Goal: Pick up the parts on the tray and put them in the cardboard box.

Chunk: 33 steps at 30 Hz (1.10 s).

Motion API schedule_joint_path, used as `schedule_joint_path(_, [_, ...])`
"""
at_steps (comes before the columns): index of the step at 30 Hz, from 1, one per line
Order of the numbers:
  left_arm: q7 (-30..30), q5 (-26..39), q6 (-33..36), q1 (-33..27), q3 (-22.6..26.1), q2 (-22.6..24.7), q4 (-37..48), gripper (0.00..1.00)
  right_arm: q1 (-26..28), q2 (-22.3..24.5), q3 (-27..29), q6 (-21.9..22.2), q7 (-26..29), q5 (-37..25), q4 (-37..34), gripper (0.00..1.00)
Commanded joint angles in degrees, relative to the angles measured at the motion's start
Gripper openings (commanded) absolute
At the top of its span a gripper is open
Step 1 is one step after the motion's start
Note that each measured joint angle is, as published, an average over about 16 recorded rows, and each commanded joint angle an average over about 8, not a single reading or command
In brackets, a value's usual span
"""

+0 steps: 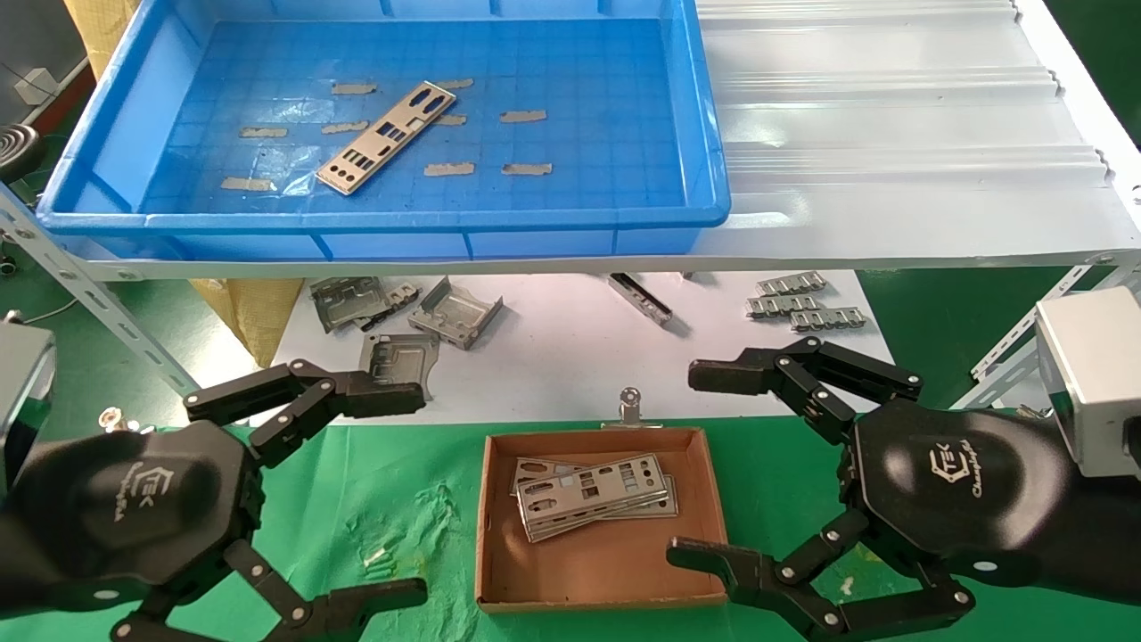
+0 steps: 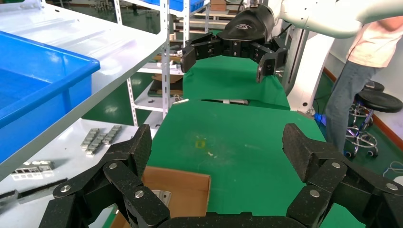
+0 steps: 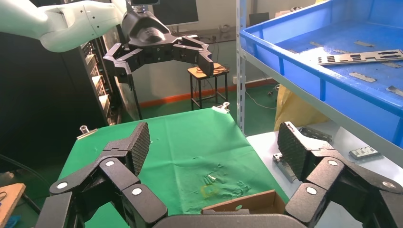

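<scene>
Head view: green cloth (image 1: 392, 499) under both grippers, white shelf (image 1: 891, 134) farther out beyond the fingertips. Left gripper (image 1: 406, 490) low on the left, jaws spread wide, holding nothing. Right gripper (image 1: 695, 464) low on the right, also spread wide and empty, fingertips bracketing the right wall of the box (image 1: 597, 588). Box just inboard of the right gripper, between the two, with a stack of parts (image 1: 593, 495) inside. One more part (image 1: 383, 138) flat and askew on the floor of the tray (image 1: 383, 223), well beyond the left gripper on the shelf, among tape scraps (image 1: 450, 168). Below the shelf, ahead of both grippers, a white sheet (image 1: 553, 357) with brackets (image 1: 455, 312) and ribbed strips (image 1: 798, 303). Binder clip (image 1: 630, 406) at the box's far edge.

Left wrist view only: a person (image 2: 366, 61) in a pale shirt and jeans standing beyond the right gripper (image 2: 228, 59), with a black stool (image 2: 375, 102) beside, and shelf uprights receding into the room.

Right wrist view only: a dark monitor (image 3: 178, 12) and a stool (image 3: 206, 76) against the far wall behind the left gripper (image 3: 161, 59), and an orange strip along the wall's foot.
</scene>
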Motion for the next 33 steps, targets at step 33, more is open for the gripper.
schedule_joint_path(33, [0.00, 0.00, 0.00, 0.00, 0.00, 0.00, 0.00, 1.00, 0.00, 0.00, 0.00, 0.00, 0.00, 0.00, 0.00, 1.00])
